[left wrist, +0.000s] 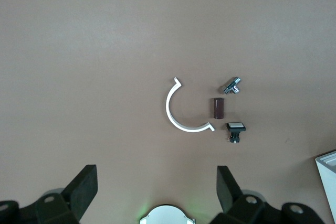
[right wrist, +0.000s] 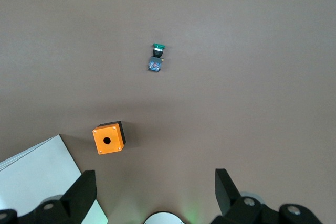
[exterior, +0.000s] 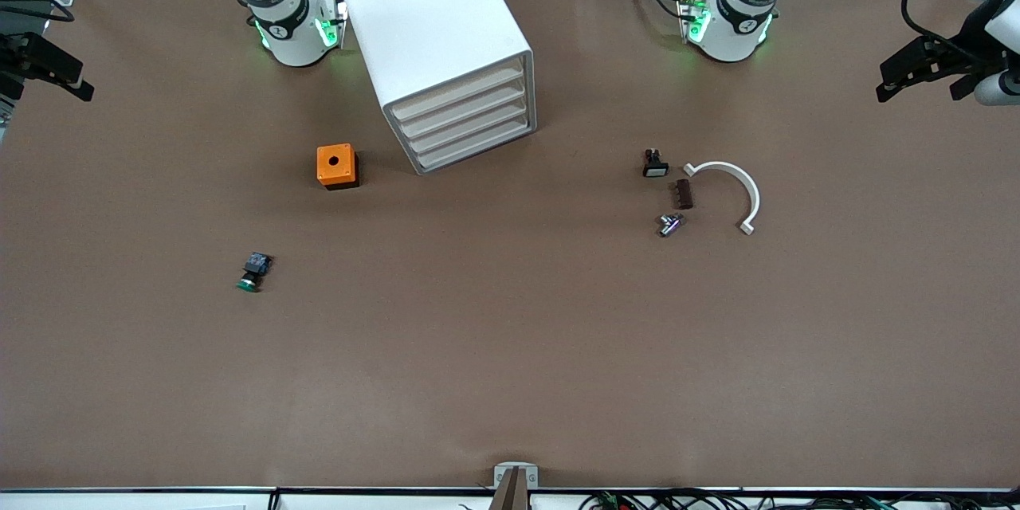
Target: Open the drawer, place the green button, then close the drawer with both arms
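Note:
The white cabinet [exterior: 430, 16] stands near the arms' bases, and all four drawers are shut. The lowest drawer [exterior: 476, 148] faces the front camera. The green-capped button [exterior: 253, 271] lies on its side on the table, nearer the front camera than the cabinet, toward the right arm's end. It also shows in the right wrist view [right wrist: 156, 59]. My right gripper [right wrist: 156, 184] is open and empty, high over the table near the cabinet [right wrist: 37, 177]. My left gripper [left wrist: 156, 184] is open and empty, high over the table near its base. The arms' bases and grippers show in the front view.
An orange box with a hole [exterior: 336, 166] sits beside the cabinet. Toward the left arm's end lie a black white-faced button [exterior: 655, 164], a brown block [exterior: 683, 194], a small metal part [exterior: 670, 224] and a white arc [exterior: 733, 190]. My black grippers overhang both table ends.

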Controlling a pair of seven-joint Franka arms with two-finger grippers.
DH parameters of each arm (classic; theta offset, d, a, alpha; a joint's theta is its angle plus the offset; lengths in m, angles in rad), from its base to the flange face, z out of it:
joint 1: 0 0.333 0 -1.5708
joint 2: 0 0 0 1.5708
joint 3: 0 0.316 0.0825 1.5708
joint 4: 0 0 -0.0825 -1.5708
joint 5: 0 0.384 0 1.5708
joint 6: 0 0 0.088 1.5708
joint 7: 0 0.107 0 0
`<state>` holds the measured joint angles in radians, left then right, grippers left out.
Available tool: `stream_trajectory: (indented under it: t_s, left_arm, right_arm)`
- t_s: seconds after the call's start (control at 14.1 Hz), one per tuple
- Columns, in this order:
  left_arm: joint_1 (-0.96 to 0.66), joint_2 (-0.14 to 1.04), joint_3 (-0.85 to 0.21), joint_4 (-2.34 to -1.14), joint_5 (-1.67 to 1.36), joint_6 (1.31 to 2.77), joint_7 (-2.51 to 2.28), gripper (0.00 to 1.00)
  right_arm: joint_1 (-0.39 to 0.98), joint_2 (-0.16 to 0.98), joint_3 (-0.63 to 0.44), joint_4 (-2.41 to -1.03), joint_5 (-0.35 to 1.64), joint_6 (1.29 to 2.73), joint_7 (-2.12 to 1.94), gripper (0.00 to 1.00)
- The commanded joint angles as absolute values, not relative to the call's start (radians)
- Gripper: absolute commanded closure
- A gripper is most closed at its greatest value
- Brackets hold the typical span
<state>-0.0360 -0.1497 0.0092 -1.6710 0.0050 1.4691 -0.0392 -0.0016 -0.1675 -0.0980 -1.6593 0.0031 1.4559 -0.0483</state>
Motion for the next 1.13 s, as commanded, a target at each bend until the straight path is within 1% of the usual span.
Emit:
stream_trajectory:
  t_s: [0.0, 0.43, 0.71, 0.85, 1.06]
  left_arm:
    - [-0.026, -0.143, 0.008, -1.649, -0.011, 1.45, -0.025, 0.0]
    - [-0.026, -0.129, 0.011, -1.652, -0.014, 1.442, -0.031, 0.0]
    - [-0.034, 0.006, 0.009, -1.635, -0.014, 1.48, -0.034, 0.0]
    - [-0.043, 0.089, 0.005, -1.635, -0.014, 1.547, -0.041, 0.0]
    - [-0.051, 0.219, 0.0, -1.632, -0.014, 1.656, -0.06, 0.0]
  right_arm:
    - [-0.002, -0.183, -0.095, -1.667, 0.009, 1.46, -0.052, 0.0]
    - [0.0, -0.183, -0.095, -1.667, 0.011, 1.459, -0.052, 0.0]
    - [-0.002, -0.179, -0.095, -1.666, 0.011, 1.457, -0.052, 0.0]
    - [-0.002, -0.178, -0.095, -1.663, 0.011, 1.46, -0.052, 0.0]
    - [0.002, -0.152, -0.092, -1.6, 0.011, 1.445, -0.041, 0.0]
